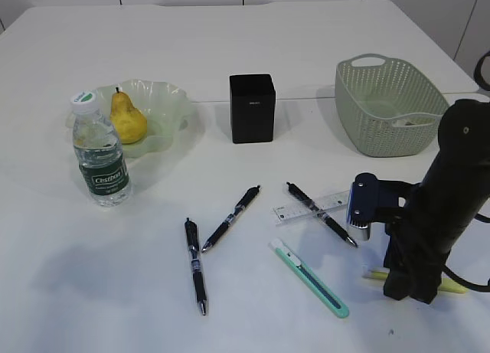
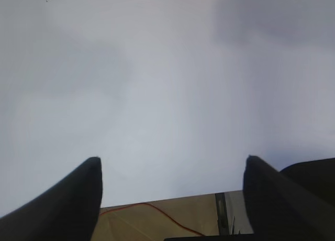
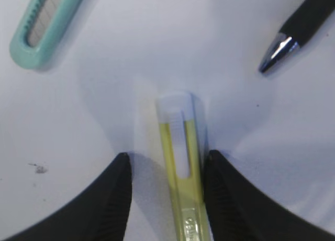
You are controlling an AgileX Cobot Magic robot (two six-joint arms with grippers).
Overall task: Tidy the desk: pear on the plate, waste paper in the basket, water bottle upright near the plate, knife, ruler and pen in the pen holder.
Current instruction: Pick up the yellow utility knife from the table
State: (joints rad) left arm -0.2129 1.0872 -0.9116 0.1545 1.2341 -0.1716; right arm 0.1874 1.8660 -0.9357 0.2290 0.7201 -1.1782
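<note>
Your right gripper sits lower centre of its wrist view, jaws narrowed astride a yellow pen, contact unclear. Your left gripper stands wide, empty.

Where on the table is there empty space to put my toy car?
Bare room: the front left corner below the water bottle, and the far strip behind the plate and pen holder. Crowded: front right, with pens, knife and ruler.

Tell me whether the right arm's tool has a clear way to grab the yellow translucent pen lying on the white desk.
Probably yes: the right tool straddles the yellow translucent pen, with nothing between.
</note>
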